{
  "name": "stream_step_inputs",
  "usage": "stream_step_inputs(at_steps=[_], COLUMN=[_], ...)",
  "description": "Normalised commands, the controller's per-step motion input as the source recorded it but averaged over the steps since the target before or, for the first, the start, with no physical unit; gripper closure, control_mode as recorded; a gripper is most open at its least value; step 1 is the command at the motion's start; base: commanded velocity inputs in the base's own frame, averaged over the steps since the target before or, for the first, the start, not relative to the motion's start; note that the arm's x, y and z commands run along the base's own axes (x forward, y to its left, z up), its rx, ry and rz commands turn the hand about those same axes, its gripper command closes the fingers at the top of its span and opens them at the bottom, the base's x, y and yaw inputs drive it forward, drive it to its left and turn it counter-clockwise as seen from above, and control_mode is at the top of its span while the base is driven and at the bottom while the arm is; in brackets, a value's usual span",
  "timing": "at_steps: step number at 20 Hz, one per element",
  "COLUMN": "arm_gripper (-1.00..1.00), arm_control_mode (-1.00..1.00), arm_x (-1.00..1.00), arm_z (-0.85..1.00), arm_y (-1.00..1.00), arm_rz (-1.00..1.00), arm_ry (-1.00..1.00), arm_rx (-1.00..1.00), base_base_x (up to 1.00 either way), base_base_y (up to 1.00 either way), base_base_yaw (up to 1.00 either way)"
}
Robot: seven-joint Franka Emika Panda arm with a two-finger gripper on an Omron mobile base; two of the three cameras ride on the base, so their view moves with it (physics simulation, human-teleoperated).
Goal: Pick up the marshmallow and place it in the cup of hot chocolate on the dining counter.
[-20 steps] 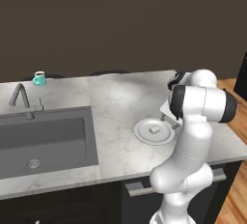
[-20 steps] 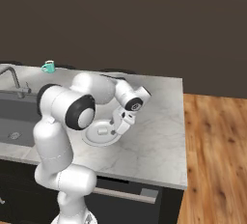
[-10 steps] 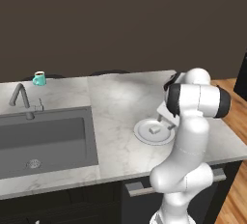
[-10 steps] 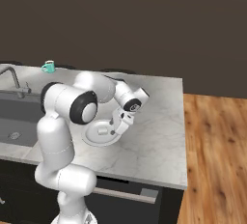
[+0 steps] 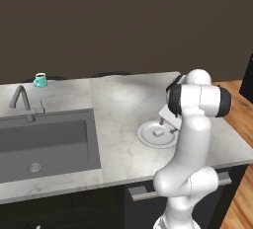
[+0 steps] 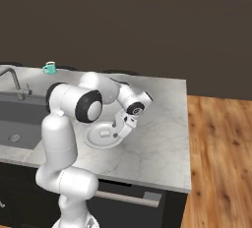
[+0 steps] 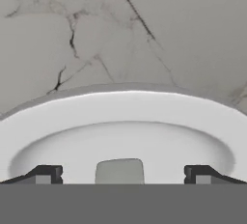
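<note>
So I've got the gripper (image 7: 120, 174) hanging right over the plate (image 7: 58, 121) with the jaws spread wide, nothing in them. In the hand view the marshmallow (image 7: 119, 171) sits dead centre between the two finger tips (image 7: 46, 175), at about 6 o'clock in the frame, apart from both pads as far as I can tell.

What worries me: it's a tiny soft cube on a slick dish. If I come down a hair off-centre, one finger will nudge it first and it'll skid across the plate instead of getting pinched. Go too deep and the tips hit the dish and could shove the whole plate along the dining counter (image 5: 118, 104). Squeeze it crooked and it may squirt out sideways.

From the left base view, near to far: the plate (image 5: 146, 136) with the marshmallow (image 5: 158, 133) sits close to the front edge, the gripper (image 5: 167, 124) just above it at roughly 1 o'clock of the cube. The sink (image 5: 44, 141) lies off at 9 o'clock, and the cup of hot chocolate (image 5: 40, 80) is way out at 10 o'clock by the far edge, well apart from the plate. That's a long carry, so I reckon a weak grip could drop it partway.
</note>
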Motion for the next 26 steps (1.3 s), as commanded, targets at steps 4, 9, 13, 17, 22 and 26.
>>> stream_step_inputs(at_steps=[4,9,13,17,22,26], arm_gripper=[-1.00,-1.00,-1.00,-1.00,-1.00,-1.00], arm_control_mode=[-1.00,-1.00,-1.00,-1.00,-1.00,-1.00], arm_x=[0.00,0.00,0.03,0.06,0.00,-0.02], arm_z=[-0.15,-0.06,0.00,0.00,-0.06,-0.13], arm_y=[0.06,0.10,0.13,0.12,0.07,0.04], arm_rz=[0.00,0.00,0.00,0.00,0.00,0.00], arm_ry=[-0.01,0.00,0.00,0.00,0.00,0.00], arm_rx=[0.08,0.06,0.00,0.00,0.00,0.00], base_base_x=[0.00,0.00,0.00,0.00,0.00,0.00], base_base_y=[0.00,0.00,0.00,0.00,0.00,0.00], base_base_yaw=[0.00,0.00,0.00,0.00,0.00,0.00])
